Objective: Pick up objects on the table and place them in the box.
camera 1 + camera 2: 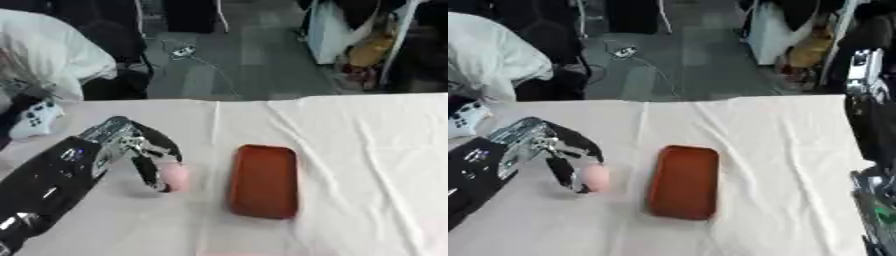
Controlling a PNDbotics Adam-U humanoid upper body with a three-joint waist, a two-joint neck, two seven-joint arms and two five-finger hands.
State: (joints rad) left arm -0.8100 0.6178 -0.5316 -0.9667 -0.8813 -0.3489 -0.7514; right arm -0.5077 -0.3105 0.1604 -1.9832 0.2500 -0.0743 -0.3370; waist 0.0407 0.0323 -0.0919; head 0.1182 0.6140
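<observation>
Left hand (131, 145) on the pink ball (176, 177)
Curl fingers round it; lift straight, then carry right to the red box (263, 181) just beside.

Both head eyes look down on the same table (367, 150), slightly offset.

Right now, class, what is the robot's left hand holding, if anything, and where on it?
The left hand holds nothing yet; its open fingers are reaching round a small pink object at its left side, low over the tablecloth.
</observation>
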